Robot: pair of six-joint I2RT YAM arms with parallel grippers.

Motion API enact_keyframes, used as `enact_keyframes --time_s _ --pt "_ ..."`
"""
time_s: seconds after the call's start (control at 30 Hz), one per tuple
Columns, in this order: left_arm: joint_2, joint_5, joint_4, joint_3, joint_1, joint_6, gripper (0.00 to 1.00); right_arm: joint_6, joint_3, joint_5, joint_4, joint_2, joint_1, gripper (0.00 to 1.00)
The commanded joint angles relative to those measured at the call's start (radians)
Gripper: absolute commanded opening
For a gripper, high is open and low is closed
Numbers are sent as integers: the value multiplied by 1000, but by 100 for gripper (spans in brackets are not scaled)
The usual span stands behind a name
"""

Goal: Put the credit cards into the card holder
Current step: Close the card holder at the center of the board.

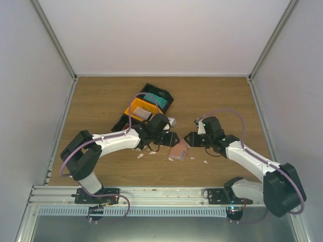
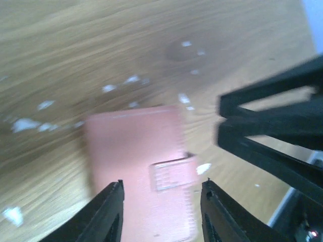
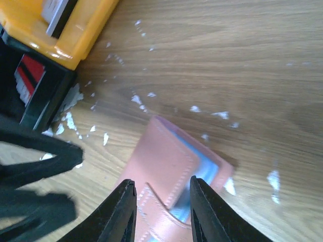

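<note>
The wooden surface (image 1: 101,166) carries the black-and-orange tray (image 3: 81,40) toward the back. The card holder (image 1: 179,150) lies in front of it, near the middle. The holder is seen lying flat and folded, though a strip of light-blue lining is exposed along one edge in the right wrist view.

The left claw (image 1: 175,138) and the right claw (image 1: 187,138) are brought tip to tip just above the holder. Both are spread, and nothing is pinched in either. Whether any finger touches the leather cannot be told from these views.

The credit cards (image 3: 26,75) appear to be stored in the tray compartments; the view is too partial to count them. Small paper scraps (image 3: 137,99) are scattered around the holder.

The step in hand is judged to be the opening of the holder, with no card yet collected. For the next move, one flap would need to be pinned or pinched by one claw while the other flap is lifted by the other, so that a slot is exposed before a card is fetched.
</note>
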Motion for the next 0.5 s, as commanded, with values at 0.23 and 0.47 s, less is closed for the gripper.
enact_keyframes --time_s 0.23,0.47 --pt "63 -54 -20 -84 57 -85 41 -39 89 28 -36 225 132 27" --pt "138 73 4 -87 76 -88 46 -11 80 138 -87 292 133 25"
